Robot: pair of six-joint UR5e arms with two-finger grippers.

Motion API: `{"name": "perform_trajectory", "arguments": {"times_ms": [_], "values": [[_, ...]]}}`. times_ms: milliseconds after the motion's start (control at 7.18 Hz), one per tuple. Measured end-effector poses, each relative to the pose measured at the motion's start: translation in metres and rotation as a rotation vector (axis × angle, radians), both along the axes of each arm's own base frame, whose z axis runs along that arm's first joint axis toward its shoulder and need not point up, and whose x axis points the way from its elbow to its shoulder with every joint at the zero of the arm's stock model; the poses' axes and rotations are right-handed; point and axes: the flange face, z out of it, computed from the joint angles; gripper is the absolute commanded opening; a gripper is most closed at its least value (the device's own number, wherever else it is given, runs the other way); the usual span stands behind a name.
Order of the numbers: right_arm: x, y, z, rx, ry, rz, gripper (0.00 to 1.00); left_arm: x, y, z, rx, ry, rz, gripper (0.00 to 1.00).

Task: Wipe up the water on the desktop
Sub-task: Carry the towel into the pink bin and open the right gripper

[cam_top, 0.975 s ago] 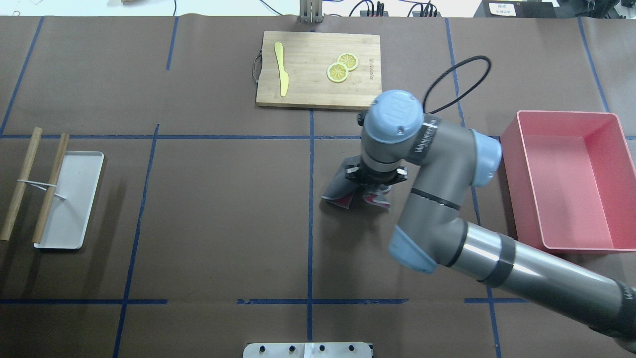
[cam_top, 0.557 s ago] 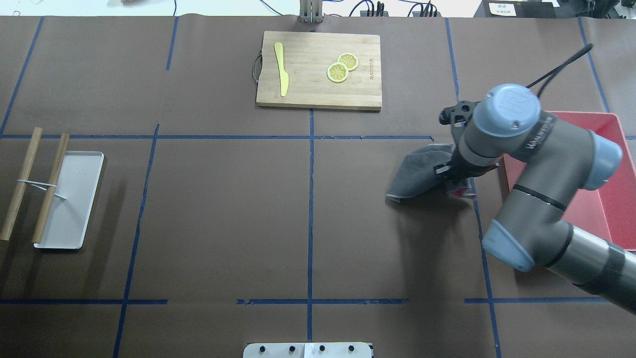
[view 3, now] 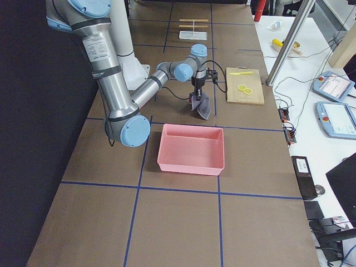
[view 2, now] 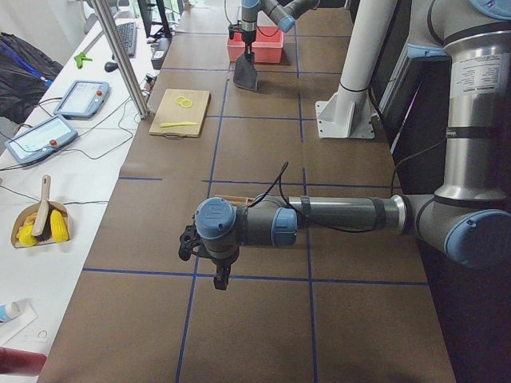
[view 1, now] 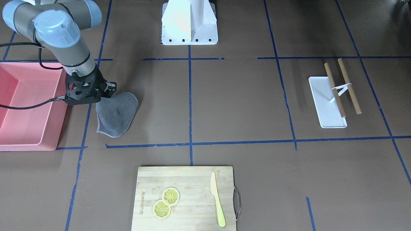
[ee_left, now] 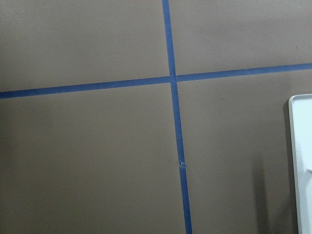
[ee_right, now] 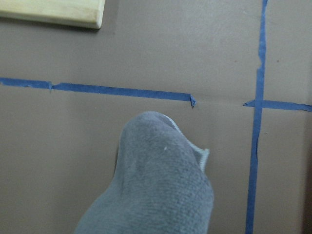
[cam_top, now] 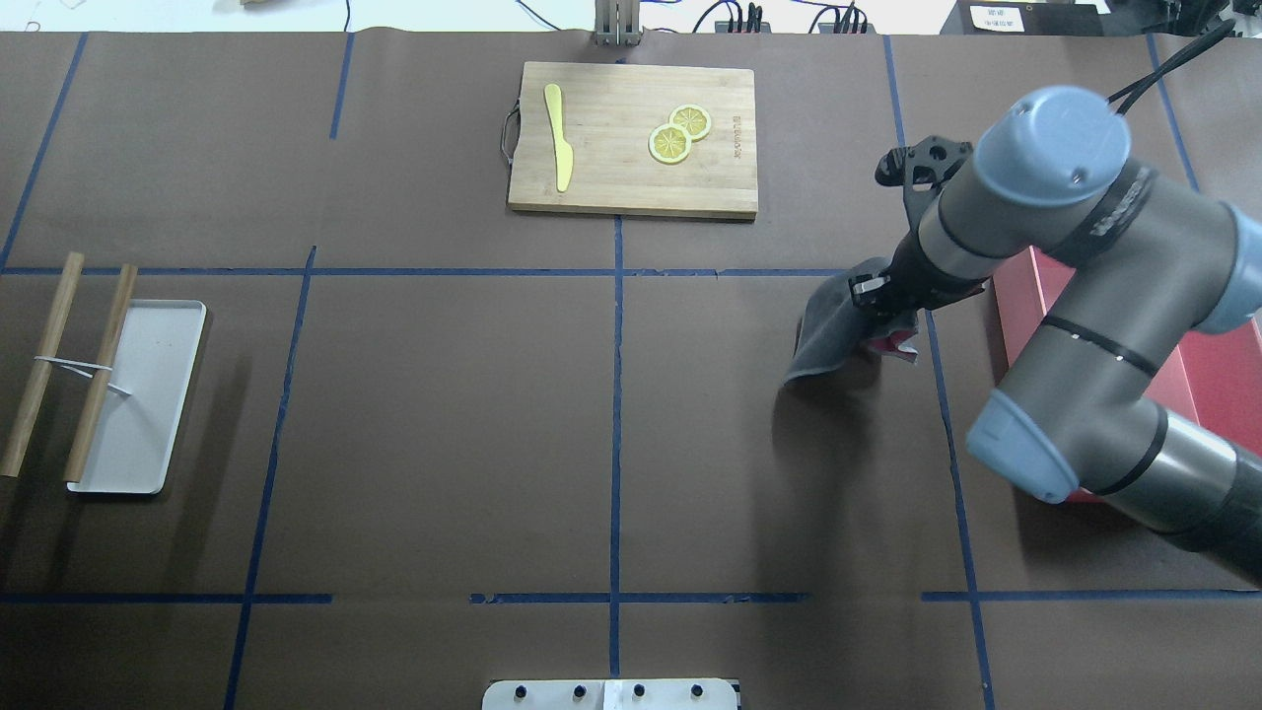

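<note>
The brown desktop [cam_top: 444,424] with blue tape lines shows no water that I can make out. My right gripper [cam_top: 887,306] is shut on a grey cloth [cam_top: 828,330], which hangs from it just left of the pink bin. The gripper [view 1: 86,93] and cloth [view 1: 115,112] also show in the front view, and the cloth fills the lower right wrist view [ee_right: 156,185]. I cannot tell whether the cloth's lower edge touches the desktop. My left gripper [view 2: 219,275] shows only in the exterior left view, low over the desktop, and I cannot tell its state.
A pink bin [view 1: 19,106] stands right beside my right gripper. A bamboo cutting board [cam_top: 631,138] with a yellow knife and lemon slices lies at the far middle. A white tray [cam_top: 138,394] with two wooden sticks lies at the left.
My right arm has carried the grey cloth from the table's middle to the right, up to the pink bin's edge, and slightly farther from the robot.
</note>
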Motion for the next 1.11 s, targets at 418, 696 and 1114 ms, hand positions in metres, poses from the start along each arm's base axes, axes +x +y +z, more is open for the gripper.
{"name": "perform_trajectory", "arguments": {"times_ms": [418, 696, 1114], "values": [[0.106, -0.002, -0.015, 0.025, -0.005, -0.033, 0.00, 0.000, -0.001, -0.002, 0.004, 0.001, 0.000, 1.00], [0.180, 0.003, 0.033, 0.090, 0.054, -0.127, 0.00, 0.000, -0.001, -0.002, 0.005, 0.001, 0.001, 1.00], [0.282, 0.029, 0.129, 0.095, 0.089, -0.215, 0.01, 0.001, -0.002, -0.002, 0.007, 0.001, 0.002, 1.00]]}}
